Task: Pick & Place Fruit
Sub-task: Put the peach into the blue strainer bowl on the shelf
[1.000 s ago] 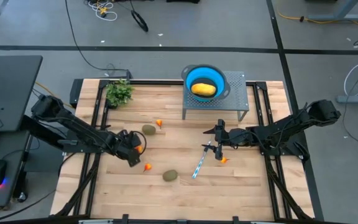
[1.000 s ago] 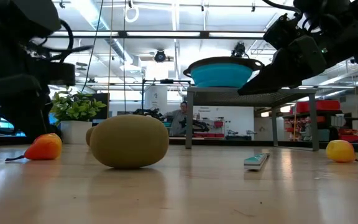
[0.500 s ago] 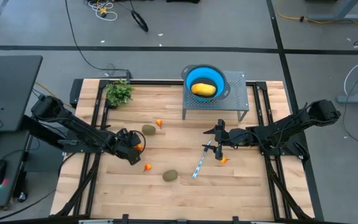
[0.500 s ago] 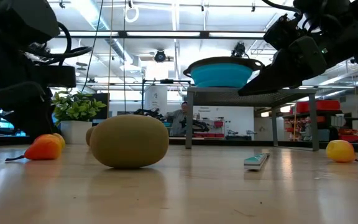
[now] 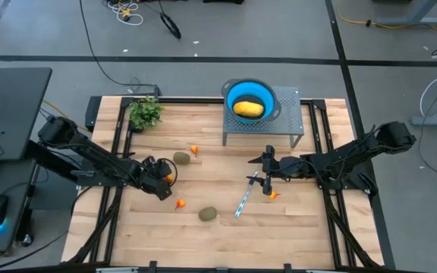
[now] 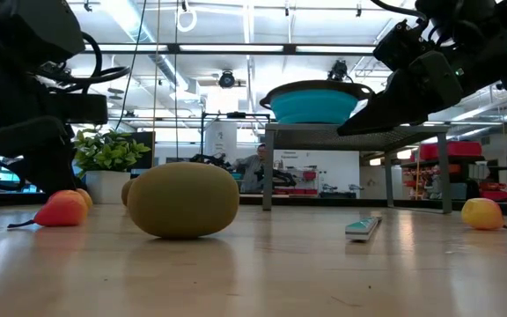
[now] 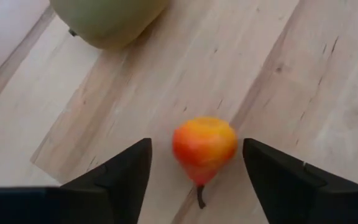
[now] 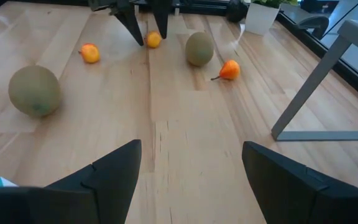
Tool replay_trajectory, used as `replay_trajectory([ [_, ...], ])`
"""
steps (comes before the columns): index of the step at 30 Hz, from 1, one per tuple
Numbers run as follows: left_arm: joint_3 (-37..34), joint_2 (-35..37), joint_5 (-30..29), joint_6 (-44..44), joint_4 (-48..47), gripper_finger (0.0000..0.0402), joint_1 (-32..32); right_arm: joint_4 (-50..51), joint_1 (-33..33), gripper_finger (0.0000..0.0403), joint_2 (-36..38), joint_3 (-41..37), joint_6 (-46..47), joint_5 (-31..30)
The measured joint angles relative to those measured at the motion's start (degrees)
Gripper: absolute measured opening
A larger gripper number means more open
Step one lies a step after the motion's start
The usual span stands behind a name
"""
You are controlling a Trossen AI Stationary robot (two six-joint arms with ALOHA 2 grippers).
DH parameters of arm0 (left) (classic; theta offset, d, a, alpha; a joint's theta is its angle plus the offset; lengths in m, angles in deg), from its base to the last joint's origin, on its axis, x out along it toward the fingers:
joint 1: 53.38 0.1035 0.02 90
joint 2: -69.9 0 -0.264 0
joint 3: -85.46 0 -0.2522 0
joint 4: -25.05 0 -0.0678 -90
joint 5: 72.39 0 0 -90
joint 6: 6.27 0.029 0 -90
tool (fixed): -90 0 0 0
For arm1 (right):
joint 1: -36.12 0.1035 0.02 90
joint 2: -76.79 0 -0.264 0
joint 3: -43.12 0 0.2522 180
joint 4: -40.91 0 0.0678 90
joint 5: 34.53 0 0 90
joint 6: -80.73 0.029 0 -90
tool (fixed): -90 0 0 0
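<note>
Left gripper (image 7: pixel 194 165) is lowered at the worktop's left side, its fingers (image 7: pixel 120 171) parted around a small orange fruit (image 7: pixel 204 147) — not yet clamped, with gaps seen on both sides. A kiwi (image 5: pixel 181 158) lies just beyond, a second kiwi (image 5: pixel 208 214) nearer the front edge. Right gripper (image 5: pixel 267 175) is held spread and empty right of centre; it is clear of the wood. A yellow-orange oblong (image 5: pixel 248 108) sits in the blue bowl (image 5: pixel 267 95) on the rear stand.
</note>
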Motion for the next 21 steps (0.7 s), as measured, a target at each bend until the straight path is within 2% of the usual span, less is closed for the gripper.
replay_trajectory([
  [13, 0.00, 0.00, 0.00, -1.65, -0.25, 0.0164, 0.00, 0.00, 0.00, 0.0288, 0.00, 0.00, 0.01, 0.00],
  [21, 1.25, 0.02, 1.50, 0.42, 2.86, 0.0141, 0.00, 0.01, 0.00, 0.0288, 0.00, 0.00, 0.00, 0.00],
])
